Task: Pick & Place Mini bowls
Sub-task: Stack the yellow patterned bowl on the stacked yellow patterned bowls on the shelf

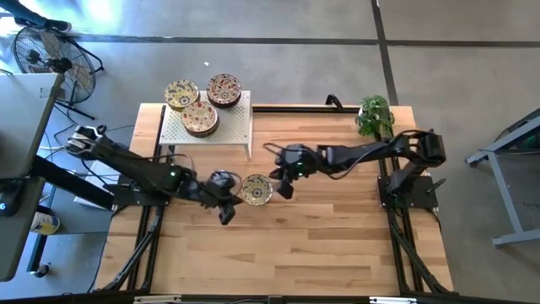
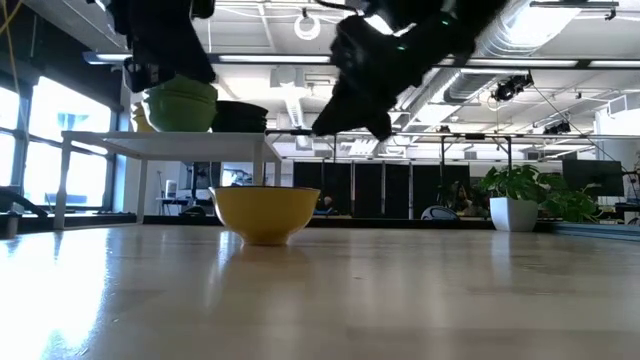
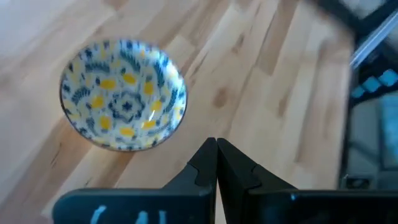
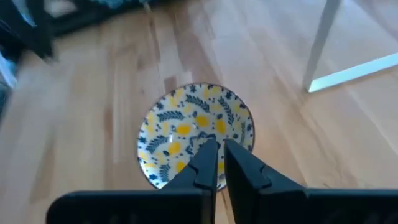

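Two grippers flank a yellow mini bowl [image 1: 256, 189] on the table [image 1: 321, 245].
Left gripper [image 1: 226, 213] and right gripper [image 1: 283, 187] hover beside it, fingers together, empty. Three stacks of bowls [image 1: 202, 103] top the white rack [image 1: 232, 128] behind it.

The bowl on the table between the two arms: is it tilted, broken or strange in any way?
Nothing stands out. The yellow-patterned bowl sits upright and level on the wooden table, whole and empty, with no chip showing. The right pincer hangs above it, fingers nearly together, and the left pincer waits shut beside it.

Open-plan industrial lab: exposed ceiling ducts [image 2: 300, 100], concrete floor [image 1: 472, 76].
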